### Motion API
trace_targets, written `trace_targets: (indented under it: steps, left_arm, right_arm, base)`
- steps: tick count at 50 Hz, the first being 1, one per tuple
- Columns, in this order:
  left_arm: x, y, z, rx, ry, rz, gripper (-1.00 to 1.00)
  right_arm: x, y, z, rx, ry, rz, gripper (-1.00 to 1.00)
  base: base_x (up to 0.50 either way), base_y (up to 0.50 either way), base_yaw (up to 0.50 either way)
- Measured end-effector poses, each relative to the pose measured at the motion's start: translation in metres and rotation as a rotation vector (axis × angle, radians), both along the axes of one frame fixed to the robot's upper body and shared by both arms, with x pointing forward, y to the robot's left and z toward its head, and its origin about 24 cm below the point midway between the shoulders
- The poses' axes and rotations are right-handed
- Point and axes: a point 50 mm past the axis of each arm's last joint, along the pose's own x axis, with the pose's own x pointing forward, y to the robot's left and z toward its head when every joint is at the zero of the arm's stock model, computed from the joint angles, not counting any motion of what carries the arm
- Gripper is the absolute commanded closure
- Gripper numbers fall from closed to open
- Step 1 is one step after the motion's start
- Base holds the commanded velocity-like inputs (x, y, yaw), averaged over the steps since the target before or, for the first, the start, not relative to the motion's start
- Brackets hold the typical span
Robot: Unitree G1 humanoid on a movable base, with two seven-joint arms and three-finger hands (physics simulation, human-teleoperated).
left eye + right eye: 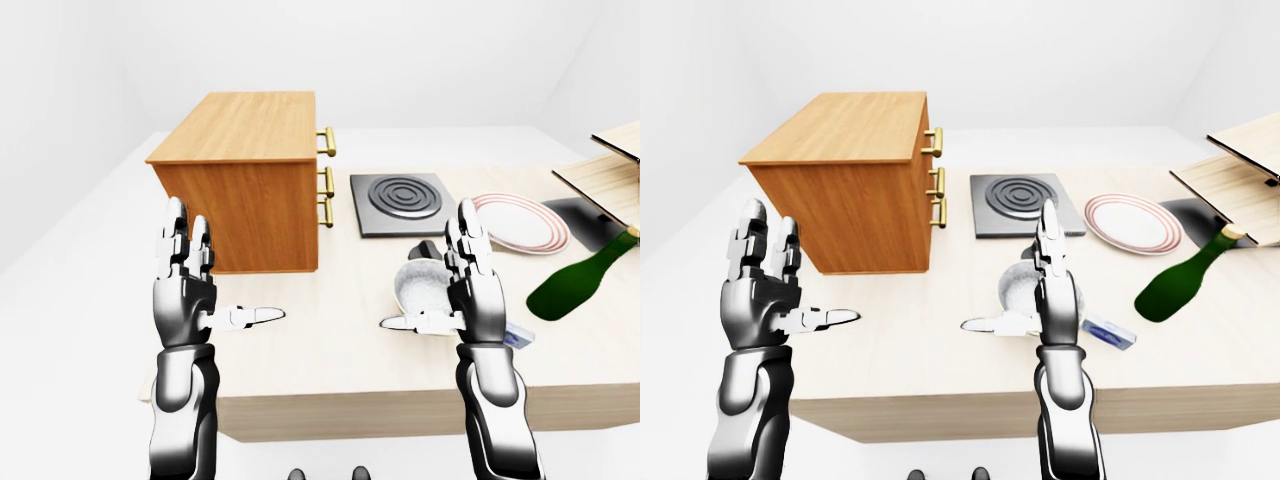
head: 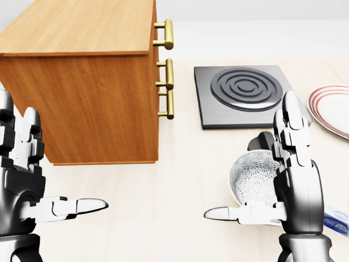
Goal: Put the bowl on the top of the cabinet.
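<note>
Bowl point(image 2: 252, 178) sits untouched right of the cabinet point(image 1: 245, 180), both hands point(image 1: 185, 285) point(image 1: 475, 290) open and empty, so grabbing comes next.

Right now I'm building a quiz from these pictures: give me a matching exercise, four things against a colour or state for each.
Things:
1. cabinet
2. bottle
3. plate
4. right hand

Colour or state:
A. green, lying on its side
B. white with red rim rings
C. open, fingers upright beside the bowl
D. orange-brown wood with brass handles

Pairs: 1-D, 2-A, 3-B, 4-C
</note>
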Motion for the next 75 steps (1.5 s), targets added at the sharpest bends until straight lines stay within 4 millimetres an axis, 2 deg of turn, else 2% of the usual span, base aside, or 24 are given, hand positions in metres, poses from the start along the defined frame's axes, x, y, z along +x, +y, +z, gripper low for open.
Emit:
trace_targets:
  steps: [26, 41, 60, 75]
  left_arm:
    - [0.0008, 0.0007, -0.0013, -0.001, 0.006, 0.001, -1.0]
    - [0.0027, 0.0007, -0.0033, -0.007, 0.015, 0.002, -1.0]
    - [0.002, -0.0002, -0.003, -0.005, 0.013, -0.007, -1.0]
    - [0.0033, -0.0023, -0.0051, -0.006, 0.022, -0.016, -1.0]
  right_arm:
    - [0.0014, 0.0003, -0.003, 0.01, 0.013, 0.004, -1.0]
    - [0.0036, -0.0003, -0.0058, 0.018, 0.025, 0.006, -1.0]
    - [0.0033, 0.0006, -0.0065, 0.014, 0.029, 0.01, -1.0]
    - [0.0037, -0.0003, -0.0064, 0.017, 0.028, 0.006, -1.0]
  base:
    - [0.09, 0.47, 0.0]
    - [0.0, 0.04, 0.0]
    - [0.49, 0.0, 0.0]
    - [0.0, 0.0, 0.0]
